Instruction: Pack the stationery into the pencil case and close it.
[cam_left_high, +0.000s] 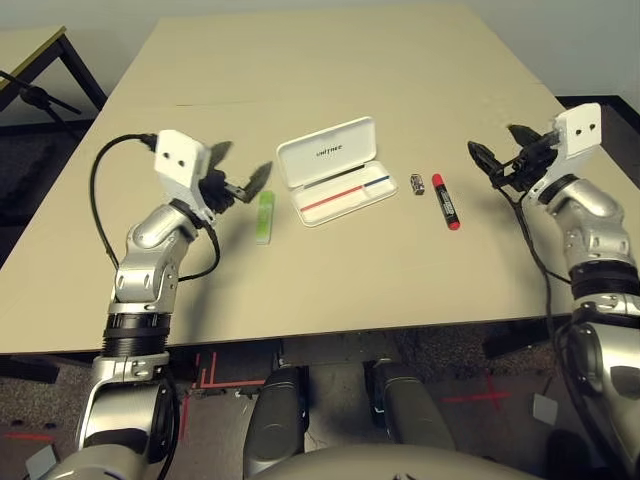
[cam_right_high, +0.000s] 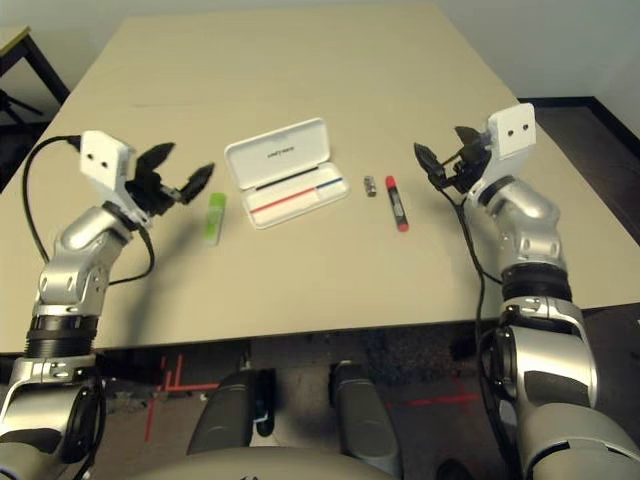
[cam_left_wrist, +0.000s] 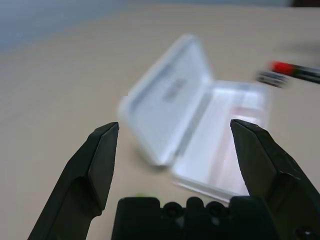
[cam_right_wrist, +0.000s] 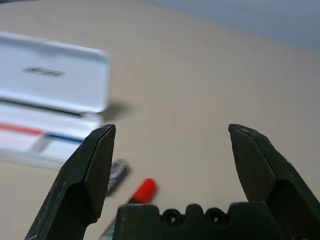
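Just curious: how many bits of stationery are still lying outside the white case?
3: a green stick left of the case, a small metal piece and a red marker right of it.

The beige bench (cam_left_high: 330, 60) carries an open white case (cam_left_high: 334, 170) at its middle, a green stick (cam_left_high: 265, 216) to its left, and a small metal piece (cam_left_high: 417, 183) beside a red marker (cam_left_high: 446, 201) to its right.
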